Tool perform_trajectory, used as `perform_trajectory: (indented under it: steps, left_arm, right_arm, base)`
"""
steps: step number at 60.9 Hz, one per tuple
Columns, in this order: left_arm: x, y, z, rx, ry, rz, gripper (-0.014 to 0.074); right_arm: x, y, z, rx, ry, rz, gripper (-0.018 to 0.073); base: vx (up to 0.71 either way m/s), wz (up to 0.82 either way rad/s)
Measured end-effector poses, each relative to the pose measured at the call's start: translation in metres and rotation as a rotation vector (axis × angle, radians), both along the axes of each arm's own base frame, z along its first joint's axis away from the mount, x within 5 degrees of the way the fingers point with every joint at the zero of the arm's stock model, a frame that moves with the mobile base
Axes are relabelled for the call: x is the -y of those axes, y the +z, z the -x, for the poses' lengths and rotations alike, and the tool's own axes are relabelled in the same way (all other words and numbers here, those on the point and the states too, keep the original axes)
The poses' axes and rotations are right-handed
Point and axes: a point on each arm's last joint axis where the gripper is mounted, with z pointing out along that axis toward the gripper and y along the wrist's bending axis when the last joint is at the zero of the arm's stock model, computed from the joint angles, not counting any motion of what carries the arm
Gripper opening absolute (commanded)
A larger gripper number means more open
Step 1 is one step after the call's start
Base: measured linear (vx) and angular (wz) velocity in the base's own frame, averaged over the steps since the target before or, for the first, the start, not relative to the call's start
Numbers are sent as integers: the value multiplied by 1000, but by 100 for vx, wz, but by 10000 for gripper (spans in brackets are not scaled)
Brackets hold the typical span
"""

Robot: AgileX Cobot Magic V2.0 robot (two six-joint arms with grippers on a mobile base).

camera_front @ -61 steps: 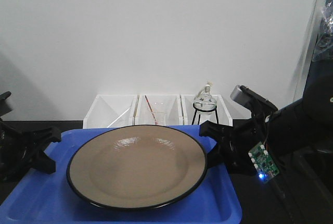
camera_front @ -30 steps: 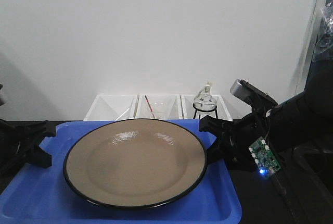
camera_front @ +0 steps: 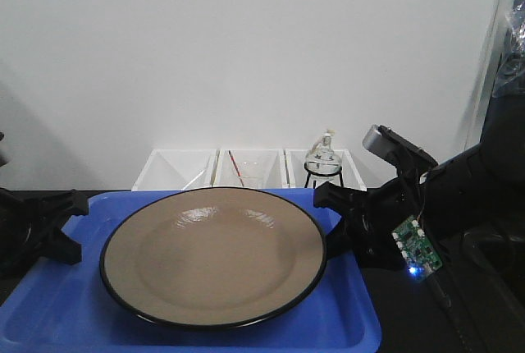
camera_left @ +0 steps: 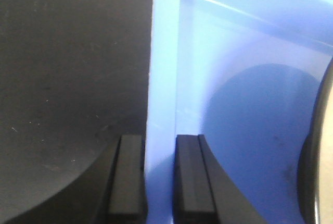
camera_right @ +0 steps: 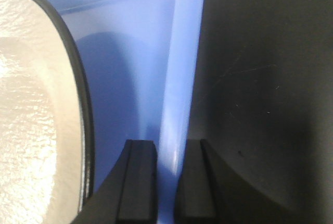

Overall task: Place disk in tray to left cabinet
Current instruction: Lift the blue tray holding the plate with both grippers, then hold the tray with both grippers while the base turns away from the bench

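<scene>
- Two grippers held the tray [camera_front: 349, 316], one at each short end. The left gripper [camera_left: 158, 179] was closed over the left rim and the right gripper [camera_right: 166, 182] over the right rim.
- In both wrist views the rim wall stood between the jaws, one jaw inside the tray and one outside. No gap showed at either wall, so I read both as firm pinches.
- The disk [camera_front: 213, 254] lay flat on the tray floor, between the grippers.
  - Its black edge sat just beside the right gripper's inner jaw; whether they touched could not be told.
  - A wider strip of bare blue floor lay between it and the left gripper's inner jaw.
- The tray's long axis ran from gripper to gripper, across the robot's front. The right arm was slightly nearer the disk, but the load hung on both.
- It could not be told whether the tray was clear of the dark table [camera_right: 260, 78].
- The cabinet showed in no view. By the task wording it should lie out past the left gripper, along the tray's long axis.
- Judgement: the coming move is a leftward carry, left arm leading and right arm following.
  - Spacing and height must stay matched, since a tilt would slide the disk toward the lower end.
- White bins [camera_front: 176, 168] and a flask [camera_front: 321, 156] stood beyond the tray's far edge, away from that path.
</scene>
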Motion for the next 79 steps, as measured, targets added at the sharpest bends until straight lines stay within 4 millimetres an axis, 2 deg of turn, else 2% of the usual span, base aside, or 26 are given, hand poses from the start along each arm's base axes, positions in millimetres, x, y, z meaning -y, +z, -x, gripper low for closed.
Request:
perform_trajectory:
  steps: [79]
  left_arm:
    - [0, 0, 0, 0, 0, 0, 0]
  right_arm:
    - [0, 0, 0, -1, 2, 0, -6]
  base:
    - [-1, 2]
